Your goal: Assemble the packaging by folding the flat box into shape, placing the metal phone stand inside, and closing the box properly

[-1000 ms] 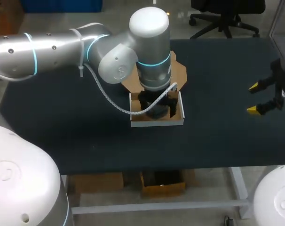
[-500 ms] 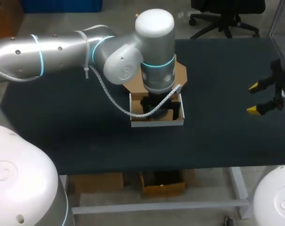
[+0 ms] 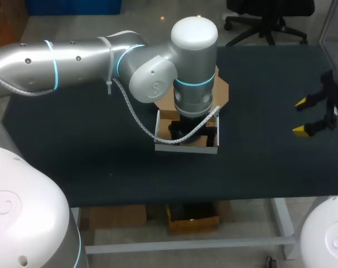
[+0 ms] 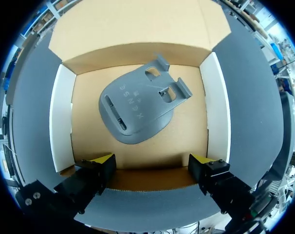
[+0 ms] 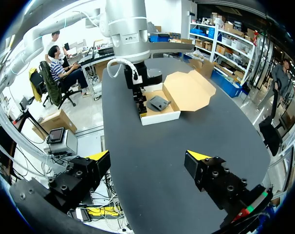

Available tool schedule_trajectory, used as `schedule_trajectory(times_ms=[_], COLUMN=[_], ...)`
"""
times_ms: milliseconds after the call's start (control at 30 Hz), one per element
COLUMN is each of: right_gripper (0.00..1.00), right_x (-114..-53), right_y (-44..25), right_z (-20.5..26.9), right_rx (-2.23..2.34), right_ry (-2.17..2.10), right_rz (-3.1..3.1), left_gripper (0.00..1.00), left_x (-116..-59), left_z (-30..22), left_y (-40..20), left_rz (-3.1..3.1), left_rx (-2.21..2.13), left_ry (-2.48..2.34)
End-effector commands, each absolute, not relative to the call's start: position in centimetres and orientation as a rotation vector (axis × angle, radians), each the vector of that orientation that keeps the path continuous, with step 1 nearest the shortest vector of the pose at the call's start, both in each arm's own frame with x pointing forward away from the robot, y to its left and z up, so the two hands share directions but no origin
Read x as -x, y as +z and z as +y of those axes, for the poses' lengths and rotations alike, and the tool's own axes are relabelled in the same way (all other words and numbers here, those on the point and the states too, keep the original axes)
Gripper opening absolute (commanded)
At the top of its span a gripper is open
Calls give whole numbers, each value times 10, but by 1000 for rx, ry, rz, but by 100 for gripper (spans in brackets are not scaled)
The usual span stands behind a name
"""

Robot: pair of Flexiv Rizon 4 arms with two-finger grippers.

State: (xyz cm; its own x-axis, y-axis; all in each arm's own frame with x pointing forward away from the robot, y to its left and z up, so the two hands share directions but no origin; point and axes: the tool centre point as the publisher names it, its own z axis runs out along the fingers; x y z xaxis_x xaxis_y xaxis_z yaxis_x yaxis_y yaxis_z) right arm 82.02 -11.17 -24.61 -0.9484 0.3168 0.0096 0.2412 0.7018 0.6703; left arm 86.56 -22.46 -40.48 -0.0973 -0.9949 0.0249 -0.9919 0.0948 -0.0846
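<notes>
Left tool (image 4: 152,160) apart over box (image 4: 213,112); stand (image 4: 140,109) flat just ahead, open lid (image 4: 133,24) beyond. Right tool (image 5: 147,155) apart, well off.

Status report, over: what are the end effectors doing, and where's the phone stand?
Left end effector open, over the box. Right end effector open, empty, far aside. Phone stand flat inside box, lid open. Left arm over box blocks lid.

One cardboard box (image 3: 186,147). One grey metal phone stand (image 4: 138,109). One dark tabletop (image 3: 74,156). Two yellow-tipped claws: the left claw (image 4: 152,161) and the right claw (image 5: 149,156).
</notes>
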Motion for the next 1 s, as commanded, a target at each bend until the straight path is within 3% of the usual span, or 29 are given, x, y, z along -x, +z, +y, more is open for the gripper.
schedule_trajectory(times_ms=[33, 1000], right_gripper=[100, 100], right_x=[-819, -819], right_y=[-245, -245], right_z=[-113, -113], right_rx=[-458, -458], right_ry=[1084, 1084], right_rz=[2798, 2798], left_gripper=[100, 100], left_x=[-856, -783], left_z=[-226, -219], left_y=[-405, -410], left_rz=[2274, 2191], left_rx=[2088, 2203], left_ry=[-124, -93])
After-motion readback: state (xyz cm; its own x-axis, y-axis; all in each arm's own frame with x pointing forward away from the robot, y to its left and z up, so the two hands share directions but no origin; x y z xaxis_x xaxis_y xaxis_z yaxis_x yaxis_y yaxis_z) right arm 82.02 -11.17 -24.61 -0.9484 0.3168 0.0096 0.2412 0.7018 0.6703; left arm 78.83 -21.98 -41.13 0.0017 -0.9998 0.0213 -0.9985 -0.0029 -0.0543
